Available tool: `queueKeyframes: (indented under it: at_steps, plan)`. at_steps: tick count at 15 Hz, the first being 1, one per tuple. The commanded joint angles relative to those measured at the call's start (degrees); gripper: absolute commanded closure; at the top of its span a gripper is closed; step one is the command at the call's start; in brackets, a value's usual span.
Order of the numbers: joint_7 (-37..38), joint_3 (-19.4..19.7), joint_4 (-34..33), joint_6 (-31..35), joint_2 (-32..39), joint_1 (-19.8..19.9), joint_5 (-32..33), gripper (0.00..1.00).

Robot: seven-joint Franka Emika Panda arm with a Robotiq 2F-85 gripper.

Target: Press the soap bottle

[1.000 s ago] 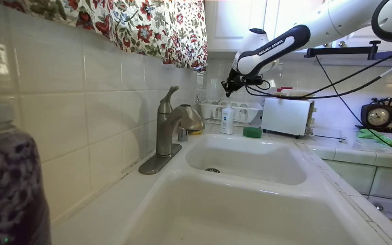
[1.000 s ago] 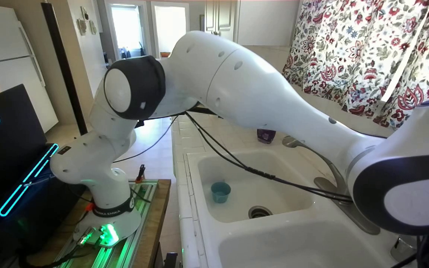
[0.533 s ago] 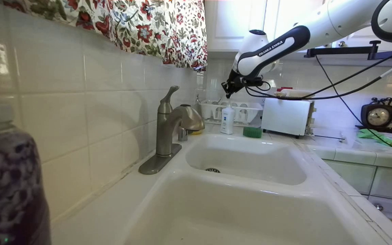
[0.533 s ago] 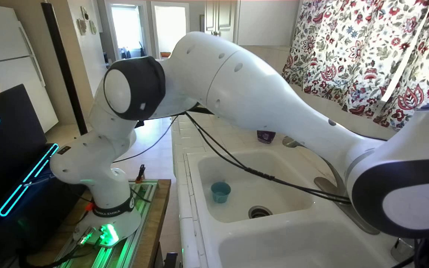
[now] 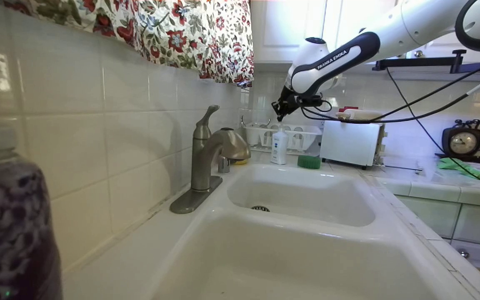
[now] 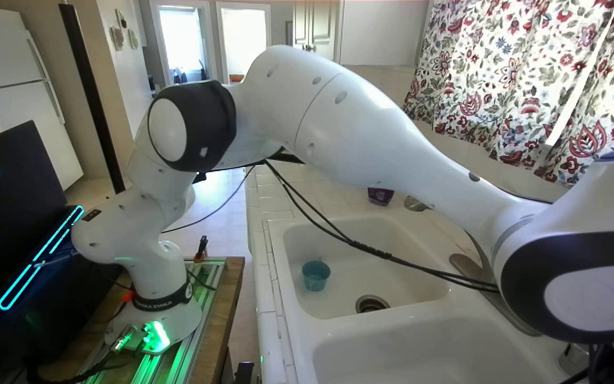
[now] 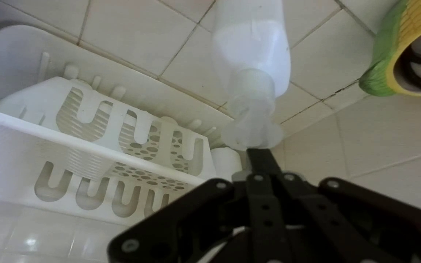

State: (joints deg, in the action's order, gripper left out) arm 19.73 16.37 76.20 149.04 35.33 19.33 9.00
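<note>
White-tiled table [image 7: 130,40] below the claw [image 7: 260,151], with fingers [image 7: 263,164] together and nothing between. Just beneath, upright soap bottle [image 5: 279,149]; whether touching its pump head [image 7: 252,132], cannot tell. Could skid off the pump head if pushing off-centre, or topple the free-standing soap bottle if pressing sideways, perhaps into the dish rack [image 7: 86,144] beside the claw.

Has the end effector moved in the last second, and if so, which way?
Yes, slightly down: in an exterior view, the end effector now sits a little lower against the rack behind it, which stays put.
</note>
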Motion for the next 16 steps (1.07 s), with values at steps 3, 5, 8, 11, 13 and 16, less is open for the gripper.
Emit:
queueKeyframes:
  at_steps: [3, 5, 8, 11, 13, 16]
  plan:
    - [0.5, -0.4, 0.3, -4.8, -2.8, -0.6, -0.7, 1.0]
    - [0.9, 0.2, 0.1, -7.1, -4.0, -1.2, 0.0, 1.0]
    - [1.8, 1.7, 0.2, -13.4, -6.0, -2.8, 2.2, 1.0]
    - [1.9, 3.1, 0.2, -16.5, -8.2, -4.1, 3.9, 0.67]
    - [-0.2, 2.6, 0.1, -18.9, -9.9, -4.1, 2.8, 0.53]
    - [-6.7, -0.7, 0.1, -25.3, -13.3, -2.7, -2.5, 0.33]
